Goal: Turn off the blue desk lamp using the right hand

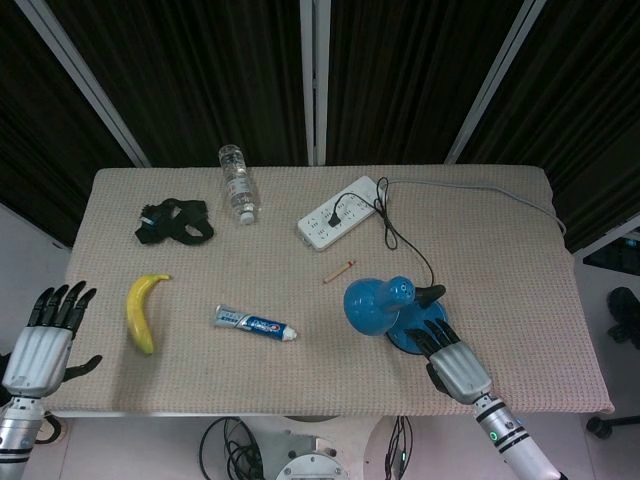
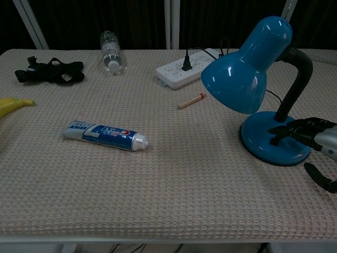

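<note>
The blue desk lamp (image 1: pixel 375 305) (image 2: pixel 247 79) stands at the front right of the table, and no light falls from its shade. My right hand (image 1: pixel 452 360) (image 2: pixel 310 134) lies over the lamp's round base (image 2: pixel 266 145), its fingertips (image 2: pixel 276 132) pressing on top of the base where the switch sits; the switch is hidden under them. It holds nothing. My left hand (image 1: pixel 45 335) hovers off the table's front left corner with its fingers spread and nothing in it; the chest view does not show it.
A white power strip (image 1: pixel 340 212) with the lamp's black cord (image 1: pixel 400 235) lies behind the lamp. A small pencil stub (image 1: pixel 338 269), a toothpaste tube (image 1: pixel 253 323), a banana (image 1: pixel 141 310), a black strap (image 1: pixel 175 221) and a water bottle (image 1: pixel 237 183) lie across the cloth-covered table (image 1: pixel 500 250).
</note>
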`<action>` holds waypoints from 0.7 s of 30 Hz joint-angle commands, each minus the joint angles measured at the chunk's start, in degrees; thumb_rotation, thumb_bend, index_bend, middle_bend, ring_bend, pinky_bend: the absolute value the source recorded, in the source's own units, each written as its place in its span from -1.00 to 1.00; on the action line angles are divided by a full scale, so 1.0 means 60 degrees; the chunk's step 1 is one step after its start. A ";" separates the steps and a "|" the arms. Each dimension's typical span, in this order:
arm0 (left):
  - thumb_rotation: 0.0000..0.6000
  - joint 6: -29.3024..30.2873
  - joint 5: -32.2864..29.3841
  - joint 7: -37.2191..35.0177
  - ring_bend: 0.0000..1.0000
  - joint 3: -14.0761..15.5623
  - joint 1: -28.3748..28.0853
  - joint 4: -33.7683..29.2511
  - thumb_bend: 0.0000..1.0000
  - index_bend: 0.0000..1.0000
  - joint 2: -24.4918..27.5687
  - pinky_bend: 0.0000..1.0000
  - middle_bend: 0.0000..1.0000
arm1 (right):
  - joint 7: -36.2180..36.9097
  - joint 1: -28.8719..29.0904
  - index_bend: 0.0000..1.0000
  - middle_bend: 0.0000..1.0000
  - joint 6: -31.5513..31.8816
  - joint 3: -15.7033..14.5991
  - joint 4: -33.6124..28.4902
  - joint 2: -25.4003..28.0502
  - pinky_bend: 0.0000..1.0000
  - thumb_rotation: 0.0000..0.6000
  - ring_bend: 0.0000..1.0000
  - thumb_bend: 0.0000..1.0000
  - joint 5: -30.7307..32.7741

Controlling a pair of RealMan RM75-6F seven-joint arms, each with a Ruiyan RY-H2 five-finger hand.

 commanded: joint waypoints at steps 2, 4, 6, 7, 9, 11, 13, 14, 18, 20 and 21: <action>1.00 0.0035 0.0021 -0.0008 -1.00 -0.0004 0.0009 -0.0007 -0.82 -0.87 -0.0001 -1.00 -1.00 | 0.0032 0.0037 -1.00 -0.68 -0.0075 -0.0028 0.0035 -0.0022 -1.00 1.00 -1.00 0.26 0.0071; 1.00 0.0050 0.0044 0.0000 -1.00 -0.0004 0.0009 -0.0019 -0.82 -0.87 0.0004 -1.00 -1.00 | 0.0057 0.0042 -1.00 -0.68 -0.0062 -0.0048 0.0028 -0.0014 -1.00 1.00 -1.00 0.26 0.0068; 1.00 0.0067 0.0064 0.0012 -1.00 -0.0006 0.0009 -0.0037 -0.82 -0.87 0.0010 -1.00 -1.00 | 0.0119 0.0001 -1.00 -0.68 0.0112 -0.0092 -0.0056 0.0069 -1.00 1.00 -1.00 0.26 -0.0047; 1.00 0.0083 0.0072 0.0011 -1.00 -0.0011 0.0011 -0.0055 -0.82 -0.87 0.0019 -1.00 -1.00 | 0.0179 -0.0071 -1.00 -0.69 0.0361 -0.0146 -0.0141 0.0183 -1.00 1.00 -1.00 0.26 -0.0216; 1.00 0.0101 0.0080 0.0009 -1.00 -0.0016 0.0015 -0.0082 -0.82 -0.87 0.0035 -1.00 -1.00 | 0.0318 -0.0263 -1.00 -0.69 0.0910 -0.0291 -0.0276 0.0465 -1.00 1.00 -1.00 0.25 -0.0576; 1.00 0.0118 0.0090 0.0011 -1.00 -0.0020 0.0020 -0.0107 -0.82 -0.87 0.0060 -1.00 -1.00 | 0.0674 -0.0575 -1.00 -0.70 0.1678 -0.0506 -0.0360 0.0888 -1.00 1.00 -1.00 0.25 -0.0993; 1.00 0.0107 0.0092 0.0029 -1.00 -0.0024 0.0011 -0.0130 -0.82 -0.87 0.0071 -1.00 -1.00 | 0.1150 -0.0949 -1.00 -0.71 0.2544 -0.0668 -0.0283 0.1319 -1.00 1.00 -1.00 0.22 -0.1308; 1.00 0.0098 0.0095 0.0045 -1.00 -0.0024 0.0005 -0.0140 -0.82 -0.87 0.0067 -1.00 -1.00 | 0.1339 -0.1127 -1.00 -0.72 0.2947 -0.0692 -0.0183 0.1471 -1.00 1.00 -1.00 0.19 -0.1393; 1.00 0.0074 0.0140 0.0169 -1.00 -0.0010 -0.0016 -0.0249 -0.82 -0.87 0.0069 -1.00 -1.00 | 0.2051 -0.1921 -1.00 -0.89 0.4841 -0.0351 0.0624 0.1715 -1.00 1.00 -1.00 -0.28 -0.1385; 1.00 0.0090 0.0165 0.0233 -1.00 -0.0018 -0.0022 -0.0321 -0.83 -0.87 0.0095 -1.00 -1.00 | 0.2939 -0.2188 -1.00 -0.99 0.5784 0.0067 0.1382 0.1553 -1.00 1.00 -1.00 -0.70 -0.1233; 1.00 0.0108 0.0176 0.0241 -1.00 -0.0028 -0.0025 -0.0341 -0.83 -0.87 0.0106 -1.00 -1.00 | 0.3323 -0.2279 -1.00 -1.00 0.5956 0.0207 0.1652 0.1532 -1.00 1.00 -1.00 -0.87 -0.1026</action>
